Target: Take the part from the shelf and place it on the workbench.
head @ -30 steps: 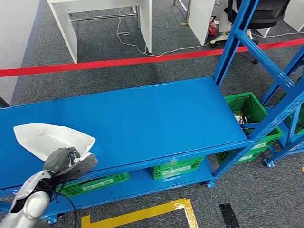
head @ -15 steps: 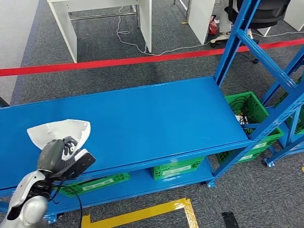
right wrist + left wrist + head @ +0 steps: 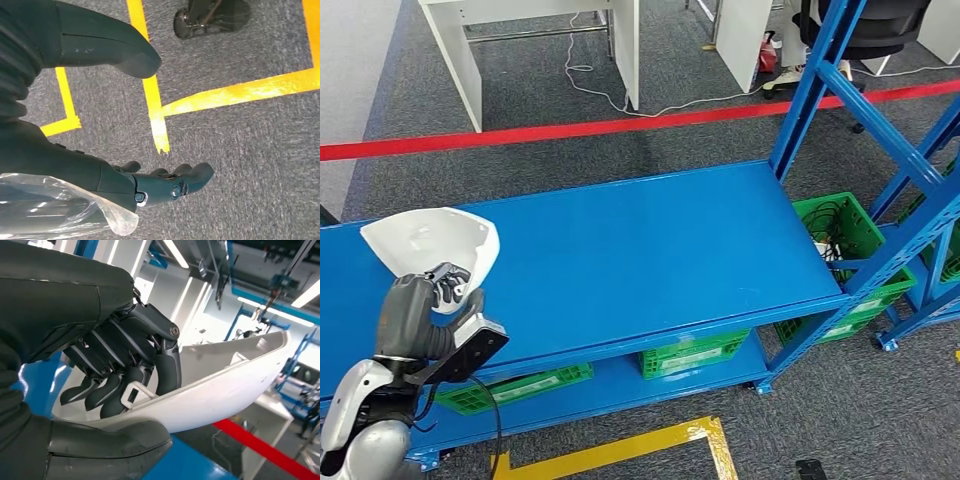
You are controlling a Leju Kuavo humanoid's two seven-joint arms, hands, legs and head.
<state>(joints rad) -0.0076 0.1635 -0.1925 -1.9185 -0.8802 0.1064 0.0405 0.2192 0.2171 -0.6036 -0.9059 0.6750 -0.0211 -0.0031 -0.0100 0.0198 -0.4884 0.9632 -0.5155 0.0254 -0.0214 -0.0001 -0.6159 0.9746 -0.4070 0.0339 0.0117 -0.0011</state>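
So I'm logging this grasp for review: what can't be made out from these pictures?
- Head view: the left hand covers the near edge of the white part, hiding the contact.
- Left wrist view: the fingers mask the part's inside beneath them.
- Right wrist view: clear plastic covers part of the right hand.
- Green bin contents: too small.

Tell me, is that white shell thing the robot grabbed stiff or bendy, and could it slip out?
Probably stiff: the white part keeps its curved shape though the left hand grips only one edge. Likely light, being a thin hollow shell. It looks smooth and glossy, so it might slide between the fingers if tilted.
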